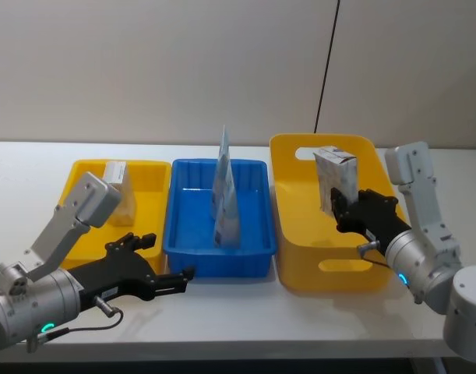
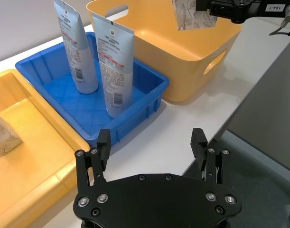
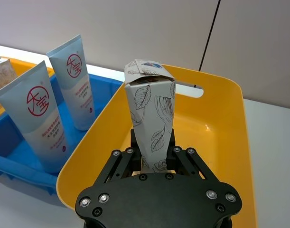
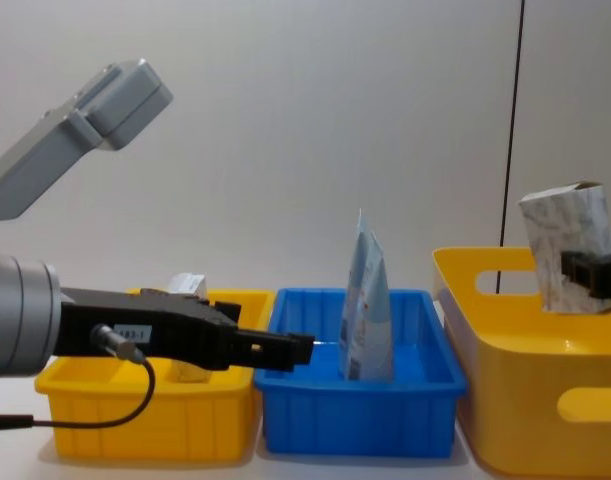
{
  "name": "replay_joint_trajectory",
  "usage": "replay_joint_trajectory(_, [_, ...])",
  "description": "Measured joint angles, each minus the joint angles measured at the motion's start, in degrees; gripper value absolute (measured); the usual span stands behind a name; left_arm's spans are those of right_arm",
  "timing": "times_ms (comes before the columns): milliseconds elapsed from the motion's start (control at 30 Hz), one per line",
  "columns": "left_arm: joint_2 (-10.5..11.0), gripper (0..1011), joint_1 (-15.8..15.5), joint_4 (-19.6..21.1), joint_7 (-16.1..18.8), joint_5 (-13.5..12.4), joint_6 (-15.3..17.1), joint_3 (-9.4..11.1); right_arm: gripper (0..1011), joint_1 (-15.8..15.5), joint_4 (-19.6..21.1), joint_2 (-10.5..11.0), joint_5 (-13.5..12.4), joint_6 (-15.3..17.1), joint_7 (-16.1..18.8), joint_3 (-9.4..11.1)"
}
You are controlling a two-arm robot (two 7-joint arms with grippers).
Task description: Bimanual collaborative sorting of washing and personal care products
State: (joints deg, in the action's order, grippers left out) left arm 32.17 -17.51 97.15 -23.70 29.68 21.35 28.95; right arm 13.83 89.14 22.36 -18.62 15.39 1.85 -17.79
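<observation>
My right gripper (image 1: 343, 206) is shut on a whitish-beige pack with grey leaf drawings (image 1: 335, 179), held upright above the large yellow basket (image 1: 300, 265); the same leaf pack (image 3: 152, 118) rises from between the fingers in the right wrist view. Two light-blue squeeze tubes stand upright in the blue tray (image 1: 218, 261). Another beige pack (image 1: 119, 195) stands in the yellow tray (image 1: 148, 167). My left gripper (image 1: 173, 254) hovers open and holding nothing, low over the table in front of the blue tray; its fingers (image 2: 103, 142) are spread wide.
The three containers stand in a row on the white table (image 1: 245, 312): yellow tray at the left, blue tray in the middle, basket at the right. A grey wall rises behind them. Bare table lies in front of the trays.
</observation>
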Motion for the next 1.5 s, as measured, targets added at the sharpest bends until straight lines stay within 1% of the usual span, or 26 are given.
replay_joint_trajectory(200, [0.00,1002,0.02,0.00,0.04,0.00,0.00,0.00,255,0.56,-0.93,-0.38,0.65,0.03,-0.30,-0.33])
replay_joint_trajectory(267, [0.00,1001,0.02,0.00,0.04,0.01,0.00,0.00,300,0.74,-1.22,-0.50,0.87,0.04,-0.40,-0.44])
replay_joint_trajectory(300, [0.00,1001,0.02,0.00,0.04,0.00,0.00,0.00,356,0.80,-1.30,-0.54,0.92,0.03,-0.42,-0.47])
replay_joint_trajectory(367, [0.00,1001,0.02,0.00,0.04,0.00,0.00,0.00,406,0.92,-1.50,-0.64,1.09,0.03,-0.48,-0.54])
replay_joint_trajectory(400, [0.00,1001,0.02,0.00,0.04,0.00,0.00,0.00,471,0.96,-1.56,-0.67,1.15,0.03,-0.50,-0.57])
replay_joint_trajectory(533, [0.00,1001,0.02,0.00,0.04,0.01,0.00,0.00,555,1.12,-1.82,-0.78,1.32,0.03,-0.62,-0.68])
replay_joint_trajectory(567, [0.00,1001,0.02,0.00,0.04,0.00,0.00,0.00,616,1.17,-1.90,-0.82,1.37,0.03,-0.66,-0.71])
replay_joint_trajectory(667, [0.00,1001,0.02,0.00,0.04,0.01,0.00,0.00,678,1.22,-2.00,-0.87,1.45,0.03,-0.70,-0.76])
replay_joint_trajectory(700, [0.00,1002,0.02,0.00,0.04,0.01,0.00,0.00,738,1.25,-2.06,-0.88,1.50,0.03,-0.71,-0.78])
replay_joint_trajectory(733, [0.00,1001,0.02,-0.01,0.04,0.01,0.00,0.00,758,1.27,-2.08,-0.89,1.53,0.03,-0.72,-0.79])
replay_joint_trajectory(767, [0.00,1001,0.02,-0.01,0.04,0.00,0.00,0.00,817,1.32,-2.13,-0.91,1.58,0.03,-0.73,-0.82])
replay_joint_trajectory(867, [0.00,1001,0.02,-0.01,0.03,0.01,0.00,0.00,872,1.35,-2.22,-0.95,1.64,0.03,-0.75,-0.85])
replay_joint_trajectory(933, [0.00,1001,0.02,-0.01,0.03,0.01,-0.01,0.00,925,1.36,-2.24,-0.97,1.67,0.04,-0.75,-0.86])
replay_joint_trajectory(967, [0.00,1001,0.02,0.00,0.03,0.01,-0.01,0.00,968,1.38,-2.24,-0.98,1.68,0.05,-0.73,-0.86])
replay_joint_trajectory(1033, [0.00,1002,0.02,0.00,0.03,0.01,-0.01,0.00,1002,1.41,-2.24,-0.98,1.68,0.09,-0.61,-0.91])
replay_joint_trajectory(1200, [0.00,1002,0.02,-0.01,0.03,0.01,-0.01,0.00,1002,1.66,-2.01,-0.89,1.64,0.30,0.64,-1.21])
replay_joint_trajectory(1500, [0.00,1001,0.02,-0.01,0.03,0.01,-0.01,0.00,1002,2.72,-1.09,-0.53,0.93,1.08,4.80,-2.47])
